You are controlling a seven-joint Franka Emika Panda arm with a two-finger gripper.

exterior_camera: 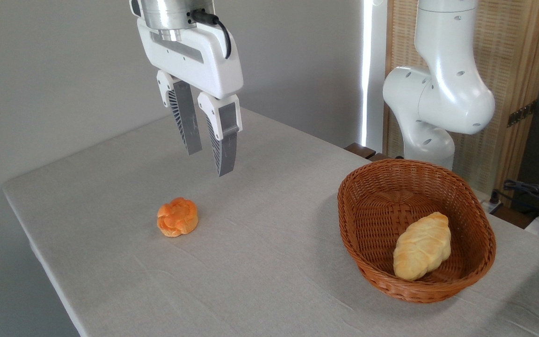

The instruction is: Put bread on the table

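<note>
Bread (177, 216) lies on the table (269, 281) toward its left edge; placement appears complete.
Gripper (209, 161) hangs above it released, empty; only retreat seems needed.

One fixed camera stands off a long edge of the light grey cloth-covered table (260, 262), raised above it and tilted down. It faces toward twelve o'clock, where a plain grey wall closes the view, and sits near enough that the tabletop runs out of frame at five and six o'clock. The white arm column (442, 93) rises at two o'clock; the white two-finger gripper (209, 161) enters from eleven o'clock, its top cropped.
</note>
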